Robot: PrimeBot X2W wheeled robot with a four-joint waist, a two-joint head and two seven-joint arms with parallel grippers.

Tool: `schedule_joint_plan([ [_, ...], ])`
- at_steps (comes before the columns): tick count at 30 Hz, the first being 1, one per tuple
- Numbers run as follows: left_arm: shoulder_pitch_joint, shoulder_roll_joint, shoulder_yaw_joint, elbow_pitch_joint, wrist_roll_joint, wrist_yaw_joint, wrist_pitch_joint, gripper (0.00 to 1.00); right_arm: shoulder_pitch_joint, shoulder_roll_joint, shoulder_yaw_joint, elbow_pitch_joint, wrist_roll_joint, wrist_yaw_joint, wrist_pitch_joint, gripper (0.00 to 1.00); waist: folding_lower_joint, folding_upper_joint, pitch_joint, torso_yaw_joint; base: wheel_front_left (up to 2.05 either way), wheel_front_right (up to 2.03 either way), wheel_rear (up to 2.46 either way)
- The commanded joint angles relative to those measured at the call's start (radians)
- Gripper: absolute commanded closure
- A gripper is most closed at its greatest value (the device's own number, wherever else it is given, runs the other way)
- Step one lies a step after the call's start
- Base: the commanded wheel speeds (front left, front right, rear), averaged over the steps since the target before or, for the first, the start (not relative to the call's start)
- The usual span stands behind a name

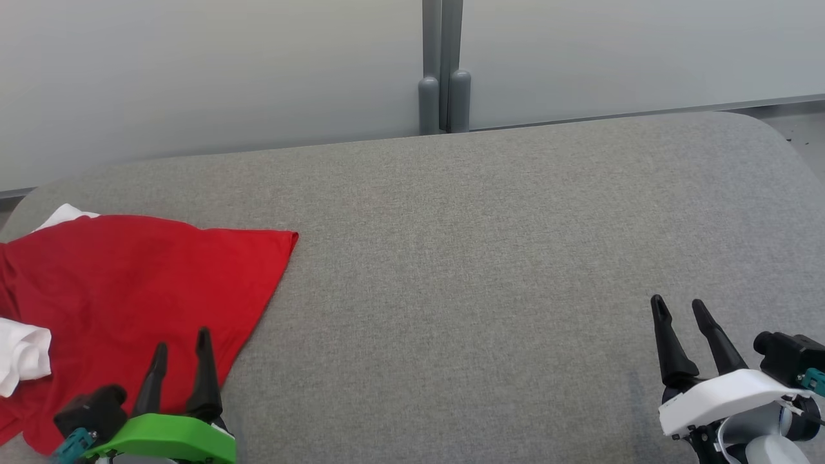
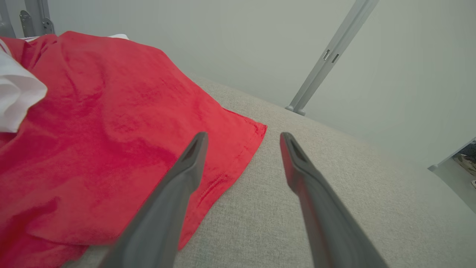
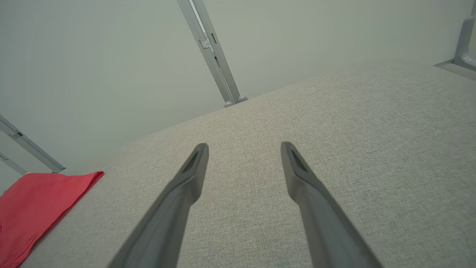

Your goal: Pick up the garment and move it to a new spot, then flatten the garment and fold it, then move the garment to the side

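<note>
The garment [image 1: 135,283] is red with white parts and lies rumpled at the left end of the grey padded surface [image 1: 490,258]. Its hem corner points toward the middle. My left gripper [image 1: 182,343] hovers open over the garment's near right edge, nothing between its fingers. In the left wrist view the garment [image 2: 104,123] fills the left side and the left gripper [image 2: 242,138] straddles its hem corner. My right gripper [image 1: 678,307] stands open above bare fabric at the lower right. The right wrist view has the right gripper [image 3: 243,148] open and the garment [image 3: 33,208] far to the left.
A pale wall runs behind the surface, with a grey post [image 1: 443,77] at its middle. The surface has rounded corners at the far left and far right, and its far edge meets the wall.
</note>
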Motion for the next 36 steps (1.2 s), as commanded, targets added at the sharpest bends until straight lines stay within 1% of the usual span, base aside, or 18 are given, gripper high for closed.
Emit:
schedule_joint_plan([
  [1,0.007,0.011,0.002,-0.011,0.033,0.007,-0.01,0.0,0.002,-0.011,-0.001,-0.002,-0.024,0.0,-0.011,0.0,0.0,0.0014,0.0,-0.001,0.0,0.0,0.0],
  [8,0.01,0.018,0.011,0.005,0.109,0.013,-0.028,0.0,0.013,-0.009,-0.013,0.015,-0.062,0.0,-0.03,0.0,0.0,0.0015,0.0,-0.005,0.0,0.0,0.0],
  [19,0.033,0.017,0.024,0.001,0.208,0.009,-0.053,0.0,0.036,0.014,-0.04,-0.015,-0.134,0.0,-0.056,0.0,0.0,0.0018,-0.001,-0.015,0.0,0.0,0.0],
  [36,0.049,0.009,0.044,0.02,0.354,-0.001,-0.091,0.0,0.049,-0.017,-0.03,-0.028,-0.279,0.0,-0.099,0.0,0.0,0.0022,0.002,-0.02,0.0,0.0,0.0],
])
